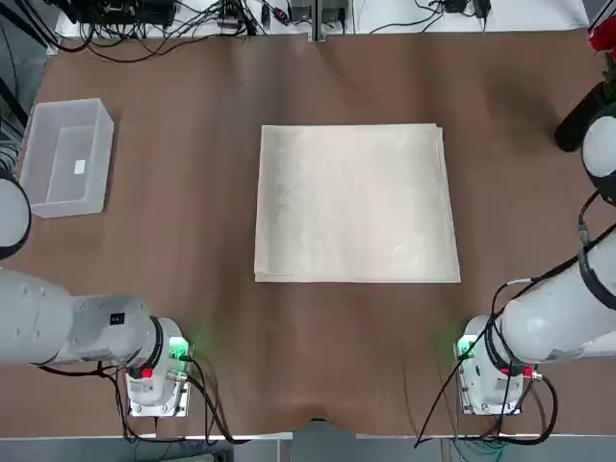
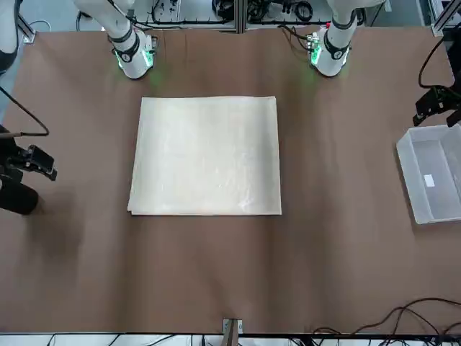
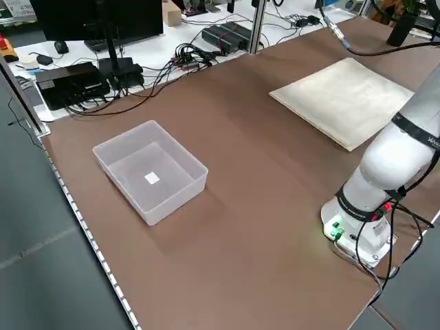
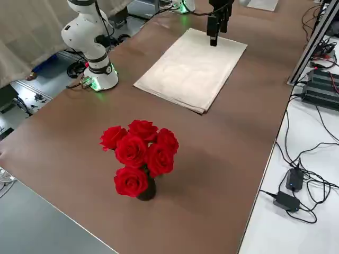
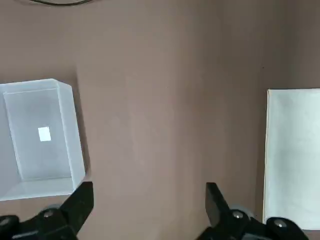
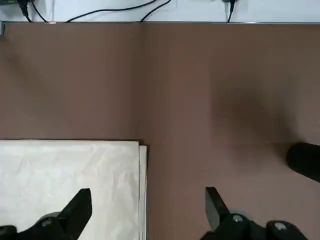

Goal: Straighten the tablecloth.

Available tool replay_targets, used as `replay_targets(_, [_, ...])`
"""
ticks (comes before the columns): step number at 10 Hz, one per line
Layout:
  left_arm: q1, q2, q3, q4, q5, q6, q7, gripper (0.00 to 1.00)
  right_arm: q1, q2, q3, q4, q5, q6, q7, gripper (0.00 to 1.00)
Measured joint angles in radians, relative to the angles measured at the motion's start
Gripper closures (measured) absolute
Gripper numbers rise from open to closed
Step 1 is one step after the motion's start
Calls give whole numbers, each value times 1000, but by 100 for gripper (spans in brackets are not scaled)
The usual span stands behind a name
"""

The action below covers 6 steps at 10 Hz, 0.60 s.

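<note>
The tablecloth (image 1: 356,204) is a cream-beige folded rectangle lying flat in the middle of the brown table, its layered edges slightly offset at the far right corner and faint creases across it. It also shows in the front view as the tablecloth (image 2: 207,156). My left gripper (image 5: 147,200) hangs open high over bare table between the bin and the cloth's left edge (image 5: 295,155), holding nothing. High over the cloth's far right corner (image 6: 70,185), my right gripper (image 6: 147,202) is open and empty too.
A clear plastic bin (image 1: 65,157) stands at the far left with a small white tag inside. A dark vase of red roses (image 4: 140,153) stands at the far right of the table. Cables and power units lie beyond the far edge.
</note>
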<state>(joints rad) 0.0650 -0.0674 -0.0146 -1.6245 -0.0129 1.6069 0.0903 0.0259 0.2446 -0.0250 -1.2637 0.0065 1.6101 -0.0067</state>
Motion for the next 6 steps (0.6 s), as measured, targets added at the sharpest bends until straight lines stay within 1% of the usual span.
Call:
replay_targets(2, [0, 0, 0, 0, 0, 0, -4, 1, -18, -64, 21, -111, -4, 70, 0, 0])
replay_targets(3, [0, 0, 0, 0, 0, 0, -5, 1, -18, -86, 26, -150, -7, 85, 0, 0])
replay_targets(4, [0, 0, 0, 0, 0, 0, -5, 1, -18, -95, 30, -168, -10, 92, 0, 0])
replay_targets(6, [0, 0, 0, 0, 0, 0, -5, 1, -19, -98, 31, -172, -14, 100, 0, 0])
